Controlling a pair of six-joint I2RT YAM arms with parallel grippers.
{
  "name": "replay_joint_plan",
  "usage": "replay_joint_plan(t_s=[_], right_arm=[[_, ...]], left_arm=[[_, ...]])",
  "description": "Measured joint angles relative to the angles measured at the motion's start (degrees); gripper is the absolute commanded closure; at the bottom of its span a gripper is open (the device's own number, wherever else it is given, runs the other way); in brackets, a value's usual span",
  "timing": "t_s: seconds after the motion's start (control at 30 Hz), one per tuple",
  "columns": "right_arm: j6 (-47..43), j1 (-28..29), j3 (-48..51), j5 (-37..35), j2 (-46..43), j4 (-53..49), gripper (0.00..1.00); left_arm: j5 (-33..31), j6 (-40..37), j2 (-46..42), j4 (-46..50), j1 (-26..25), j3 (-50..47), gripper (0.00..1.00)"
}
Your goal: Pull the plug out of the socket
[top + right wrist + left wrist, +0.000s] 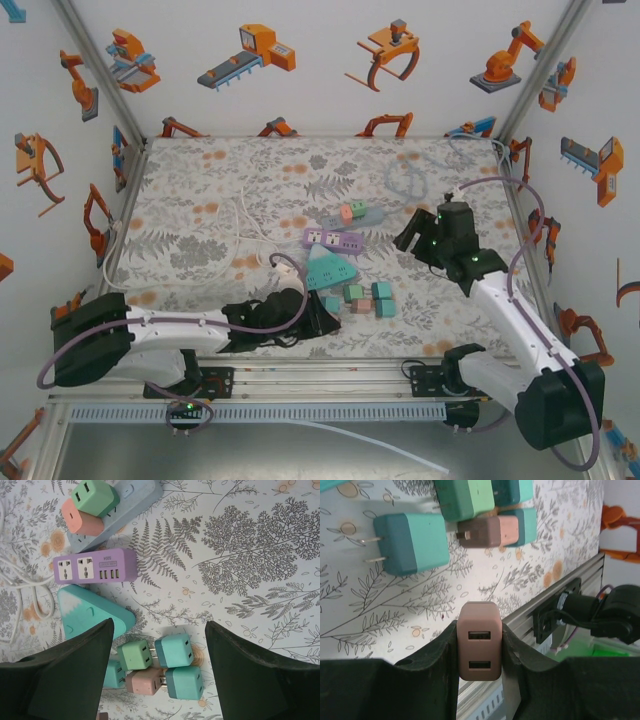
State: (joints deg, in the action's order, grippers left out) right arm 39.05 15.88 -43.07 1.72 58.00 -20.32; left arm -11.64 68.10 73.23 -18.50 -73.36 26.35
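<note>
Right wrist view: blue strip (135, 505) at 11 o'clock holds two seated plugs; right gripper (159, 625) fingers apart. Left gripper (479, 630) clamps the pink-brown plug (479, 652), free of any socket. I judge the next move is release beside the loose plugs (415, 542) at 12 o'clock.

Bright, diffuse, even light throughout. Soft shadow beneath the teal charger (412, 542) on the counter (380, 610). Near lens, right tool fingers (55, 675) dark, underexposed, slightly blurred.

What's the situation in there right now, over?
Left claw shut on dusty-pink two-port USB plug. Right claw open above loose plugs. Green plug and salmon plug sit on pale-blue power strip. Purple power strip close beside.
</note>
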Motion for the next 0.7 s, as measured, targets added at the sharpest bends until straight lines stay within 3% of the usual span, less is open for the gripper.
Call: replay_joint_plan(t_s=[0.2, 0.47, 0.63, 0.7], right_arm=[[0.0, 0.0, 0.0, -0.6, -1.4, 0.0, 0.31], [0.0, 0.0, 0.0, -1.3, -1.5, -0.3, 0.31], [0.0, 0.0, 0.0, -1.4, -1.5, -0.5, 0.31], [0.0, 0.0, 0.0, -1.4, -1.5, -0.7, 0.31]], left_arm=[[-2.2, 2.3, 1.7, -0.2, 1.1, -0.9, 1.00], [1.2, 4.0, 8.3, -5.2, 3.4, -2.0, 1.00], [2.8, 4.8, 10.1, -9.0, 4.1, -2.5, 0.66], [3.2, 4.8, 10.1, -9.4, 4.1, -2.5, 0.57]])
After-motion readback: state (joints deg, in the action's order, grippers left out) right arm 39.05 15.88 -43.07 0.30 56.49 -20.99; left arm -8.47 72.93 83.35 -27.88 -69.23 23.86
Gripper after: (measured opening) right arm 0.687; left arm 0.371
